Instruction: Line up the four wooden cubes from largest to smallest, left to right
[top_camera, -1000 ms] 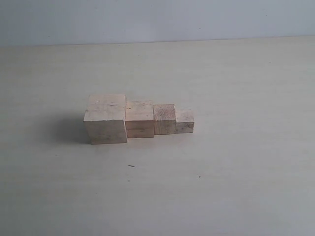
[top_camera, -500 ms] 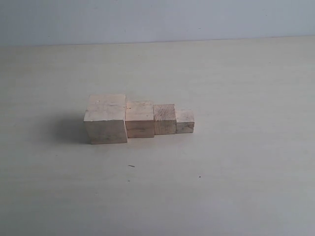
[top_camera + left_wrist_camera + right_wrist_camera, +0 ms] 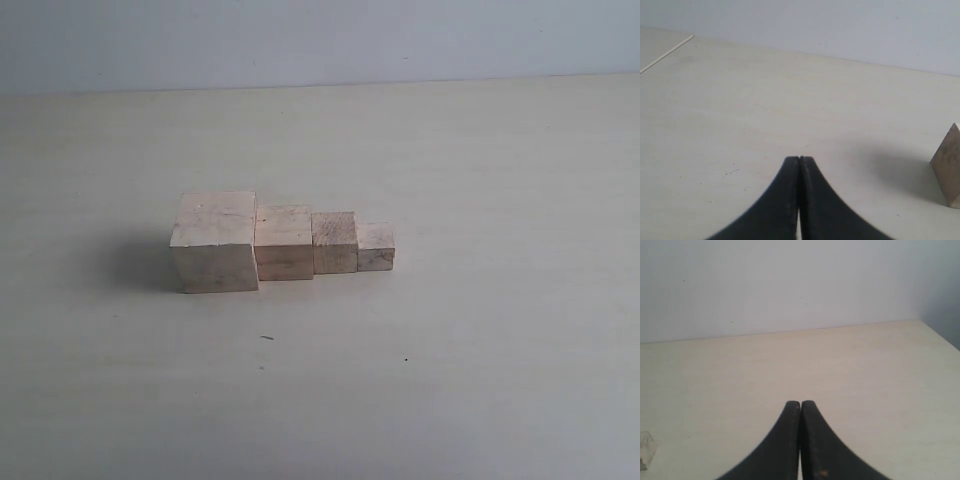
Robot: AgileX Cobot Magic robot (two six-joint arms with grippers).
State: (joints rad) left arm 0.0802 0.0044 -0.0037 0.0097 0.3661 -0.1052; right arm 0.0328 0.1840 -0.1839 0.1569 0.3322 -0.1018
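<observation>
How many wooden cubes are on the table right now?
4, in one row, side by side: largest cube at the left end, second-largest cube next, third cube after it, smallest cube at the right end. None looks hidden.

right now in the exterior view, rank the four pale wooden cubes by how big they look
1. pale wooden cube at the left end
2. cube second from left
3. cube third from left
4. cube at the right end
</observation>
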